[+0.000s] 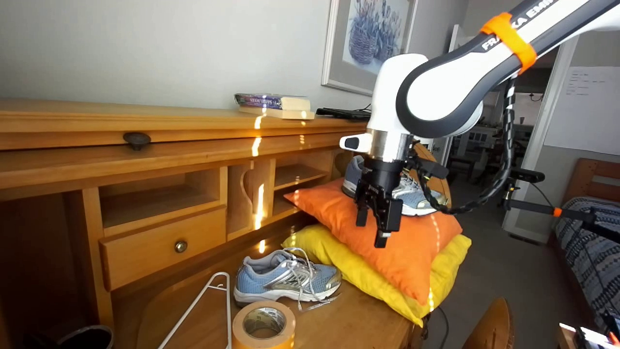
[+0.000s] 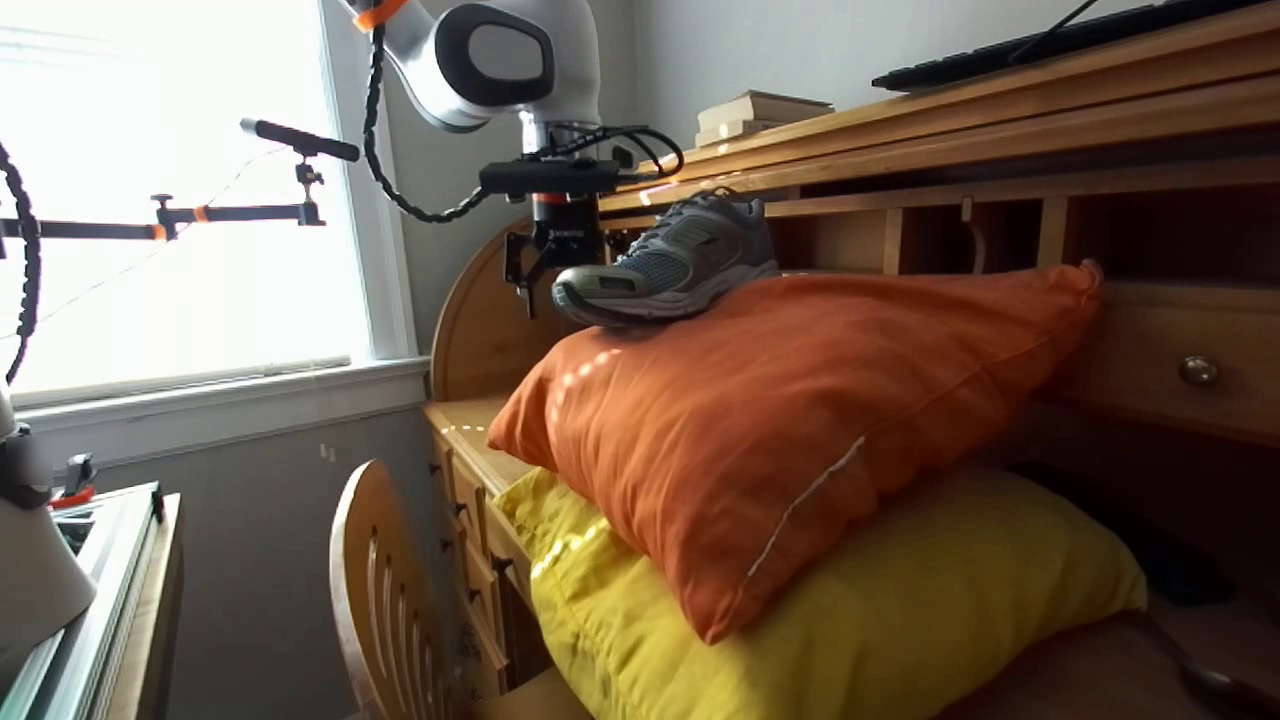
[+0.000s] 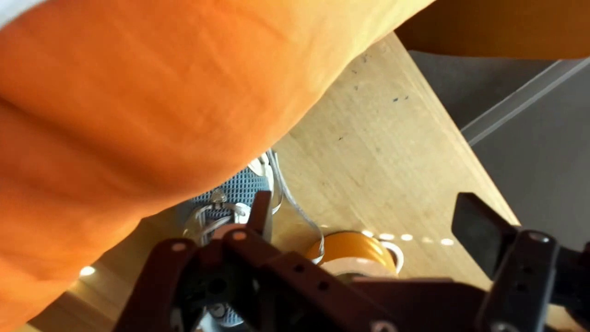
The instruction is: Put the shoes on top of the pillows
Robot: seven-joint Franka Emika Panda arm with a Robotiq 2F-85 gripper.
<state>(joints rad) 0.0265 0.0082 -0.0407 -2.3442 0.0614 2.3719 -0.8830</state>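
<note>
The honey-brown wooden bench [image 1: 361, 317] lies beneath the orange pillow [image 2: 790, 420], its pigeonholes [image 1: 298, 177] rising along that pillow's side. Directly under the orange pillow, the yellow pillow [image 2: 860, 610] rests on the bench, creased near its edges and flecked with sunlight, its corners poking out past the one above. The orange pillow is plump and tilted, with soft folds across its face and a pale line running along its side toward a corner.

The two shoes match: pale blue mesh, silvery grey overlays, white midsoles and light laces. The upper shoe [image 2: 685, 262] sits on top of the orange pillow, heel higher than toe; shaded in an exterior view, it looks more grey. The lower shoe [image 1: 286, 278] stands on its sole on the bench beside the orange pillow, toe pointing toward the yellow one; its laces are undone, a loop arching above the tongue and a loose end trailing onto the wood. The wrist view shows some of its mesh and laces past the orange pillow's edge.

The jaws hang near the orange pillow, on the lower shoe's side, spread wide. The tape roll [image 1: 271, 317] sits on the bench, apart from the orange pillow and just beside the lower shoe.
</note>
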